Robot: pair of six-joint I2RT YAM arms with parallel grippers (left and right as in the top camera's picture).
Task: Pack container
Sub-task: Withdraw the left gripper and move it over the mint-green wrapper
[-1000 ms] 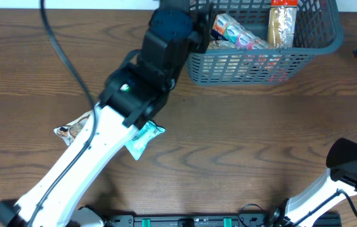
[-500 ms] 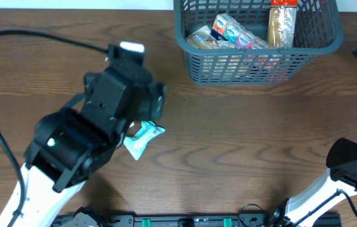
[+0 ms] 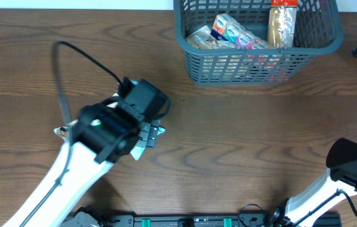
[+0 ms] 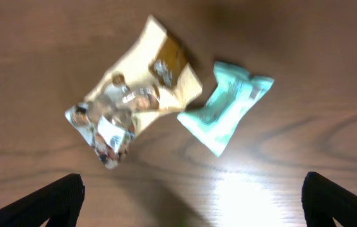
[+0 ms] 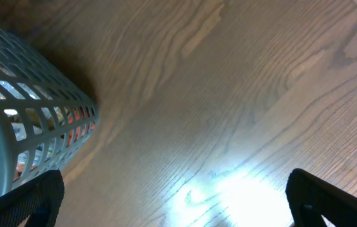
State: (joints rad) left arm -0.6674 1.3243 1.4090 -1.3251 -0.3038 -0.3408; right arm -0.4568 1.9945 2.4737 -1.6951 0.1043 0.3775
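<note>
Lower left of the overhead view: left arm (image 3: 103,126) well above the table (image 3: 241,145), left jaws spread wide, gripping nothing. Directly below them in the wrist view: a tan snack packet (image 4: 134,101) and a teal packet (image 4: 226,107), flat and side by side. Farther back, upper right: grey-blue basket (image 3: 241,66) holding several wrapped snacks (image 3: 232,31). Near its right end: right jaws wide apart, empty.

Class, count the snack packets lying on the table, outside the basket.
2. A cream-and-brown packet and a mint-green packet lie side by side on the wooden table. The left arm may hide more from overhead.
</note>
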